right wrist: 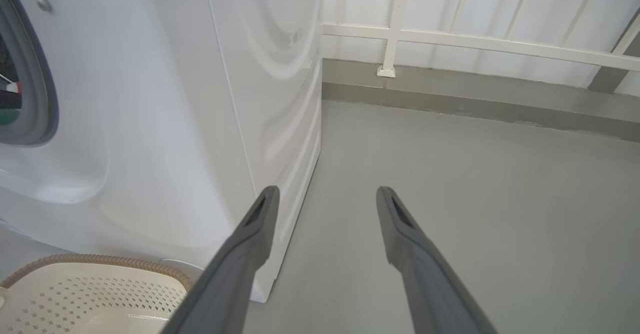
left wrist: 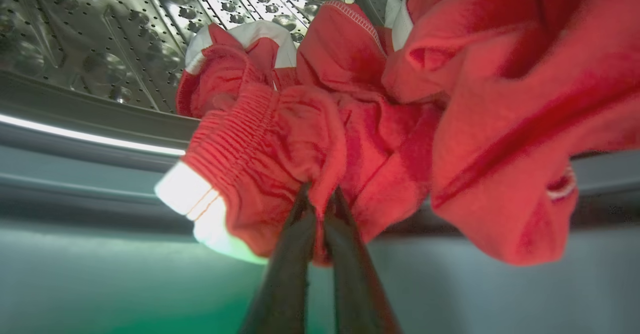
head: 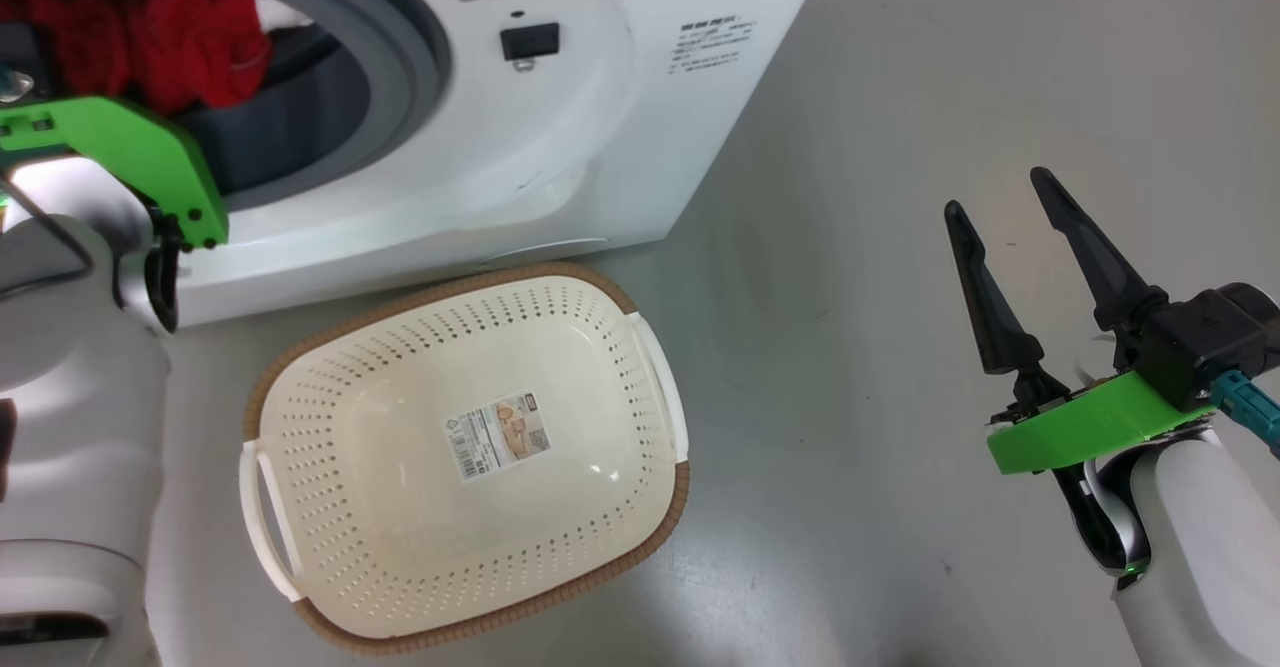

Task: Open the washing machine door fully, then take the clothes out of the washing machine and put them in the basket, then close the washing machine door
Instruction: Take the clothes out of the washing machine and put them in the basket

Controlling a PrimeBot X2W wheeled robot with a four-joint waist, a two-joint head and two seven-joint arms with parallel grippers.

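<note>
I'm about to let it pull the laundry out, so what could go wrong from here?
The left claw pinches just a small fold of the clothes, so the fabric may slip free when pulled. The loose red bunch beside it drapes over the grey rubber ring and could drag out and land on the floor instead of the basket.
</note>
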